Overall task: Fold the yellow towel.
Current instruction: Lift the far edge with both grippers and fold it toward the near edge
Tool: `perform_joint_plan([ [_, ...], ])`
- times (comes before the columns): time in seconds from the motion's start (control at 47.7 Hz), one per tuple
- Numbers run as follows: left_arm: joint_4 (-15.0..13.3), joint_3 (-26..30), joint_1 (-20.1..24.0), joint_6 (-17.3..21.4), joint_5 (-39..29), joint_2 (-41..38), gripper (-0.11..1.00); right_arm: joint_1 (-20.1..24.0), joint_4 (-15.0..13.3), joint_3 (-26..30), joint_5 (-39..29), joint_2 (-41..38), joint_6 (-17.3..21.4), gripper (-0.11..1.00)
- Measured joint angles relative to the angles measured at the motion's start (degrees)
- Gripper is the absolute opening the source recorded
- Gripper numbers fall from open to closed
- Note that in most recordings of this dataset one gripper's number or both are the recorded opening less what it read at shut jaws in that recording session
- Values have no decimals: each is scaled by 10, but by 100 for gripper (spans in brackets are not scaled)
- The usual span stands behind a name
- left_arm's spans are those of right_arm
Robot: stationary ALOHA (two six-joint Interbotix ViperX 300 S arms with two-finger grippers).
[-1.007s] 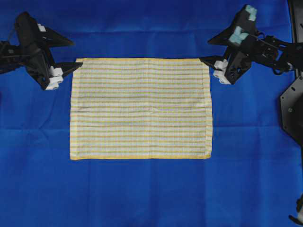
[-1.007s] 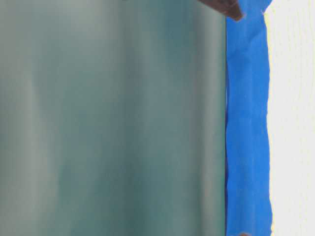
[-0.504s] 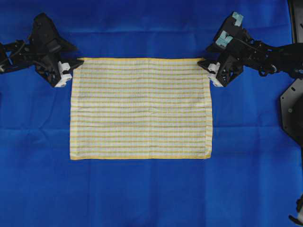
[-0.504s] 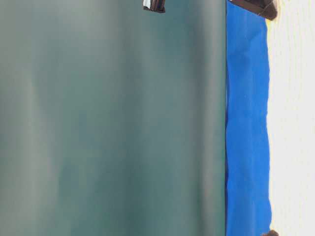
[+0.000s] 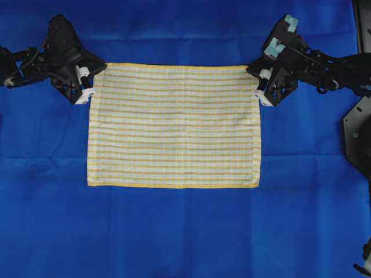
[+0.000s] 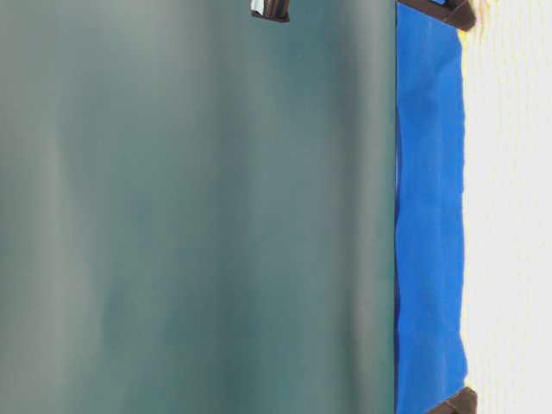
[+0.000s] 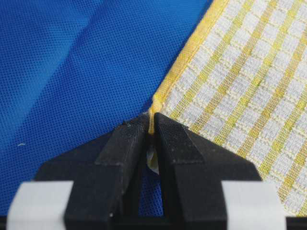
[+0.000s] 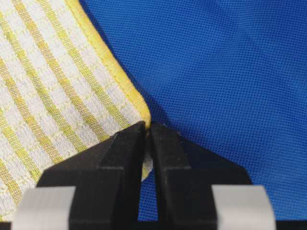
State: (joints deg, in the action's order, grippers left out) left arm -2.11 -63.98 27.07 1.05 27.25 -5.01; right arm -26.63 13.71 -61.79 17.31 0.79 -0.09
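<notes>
Spread over the whole bench: a large plain blue cloth [image 5: 185, 231], faintly creased, with wide bare margins toward the near edge and both sides. Laid flat at its middle, somewhat nearer the far edge: the yellow towel [image 5: 174, 124], thin, cream-white with fine yellow checks and a yellow hem, its near edge straight and its two near corners free. Judged light, soft and limp, likely to sag and drape between two held corners, not slippery, not fragile; best taken by the hemmed corners, as here. Ample open room in front of the near edge for carrying the far edge over; nothing else on the cloth in the way. Pinched at the far left corner by the left gripper [image 7: 149, 125], jaws closed on the hem. Pinched likewise at the far right corner by the right gripper [image 8: 147, 128], jaws closed with the yellow edge caught between them. Not lifted at those corners, though hard to confirm from the blurred table-level view.
</notes>
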Motion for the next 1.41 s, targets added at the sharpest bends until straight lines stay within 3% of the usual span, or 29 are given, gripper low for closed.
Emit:
perform_joint_plan([
  [0.483,-1,-5,-15,-2,-107,134,4,-6,0,-2,-18,70,-3,4],
  [0.86,-1,-9,-31,-13,-131,178,4,-4,0,-6,-46,101,2,4],
  [1.028,-1,-17,-76,-33,-131,198,4,37,9,-18,-74,141,4,4],
  [1.406,-1,-29,-225,-87,-141,236,4,165,87,-60,-99,225,5,4],
])
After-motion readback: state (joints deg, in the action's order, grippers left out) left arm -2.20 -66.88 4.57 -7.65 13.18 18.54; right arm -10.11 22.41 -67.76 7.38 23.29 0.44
